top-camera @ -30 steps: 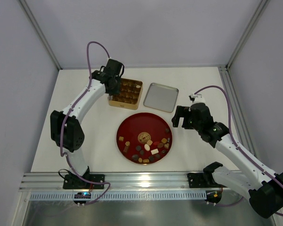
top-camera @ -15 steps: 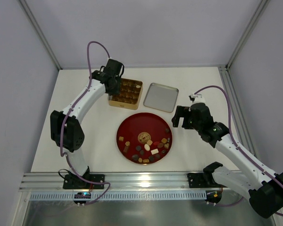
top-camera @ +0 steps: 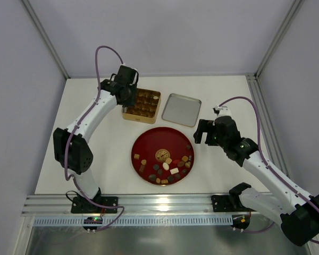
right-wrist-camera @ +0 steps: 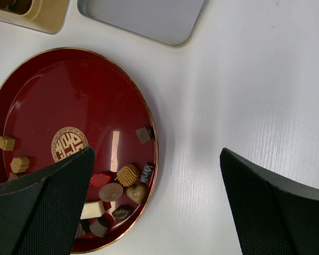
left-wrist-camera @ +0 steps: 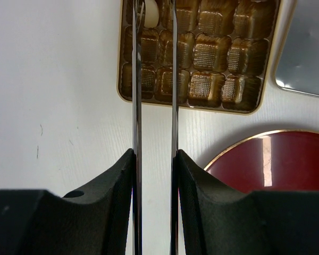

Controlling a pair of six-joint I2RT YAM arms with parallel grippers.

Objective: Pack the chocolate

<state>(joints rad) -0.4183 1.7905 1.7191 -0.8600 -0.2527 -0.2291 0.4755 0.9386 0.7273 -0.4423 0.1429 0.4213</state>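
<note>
**Chocolate mostly on the plate**

You have a white table (top-camera: 95, 159) enclosed by pale grey walls (top-camera: 165, 37). The small brown and cream chocolate (right-wrist-camera: 128, 174) lies on the round dark-red plate (right-wrist-camera: 53, 95). One cream-white sweet (left-wrist-camera: 150, 13) sits in the square gold tin (left-wrist-camera: 212, 56); your left gripper (left-wrist-camera: 154, 10) is higher up, part open and empty. Your right gripper (right-wrist-camera: 156, 151) hangs spread wide by the plate's rim.

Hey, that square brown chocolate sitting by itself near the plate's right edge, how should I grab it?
Probably from straight above, pinching two flat opposite sides. The chocolate lies flat, apart from the rest, and the plate rim beside it would hinder a sideways approach.
</note>
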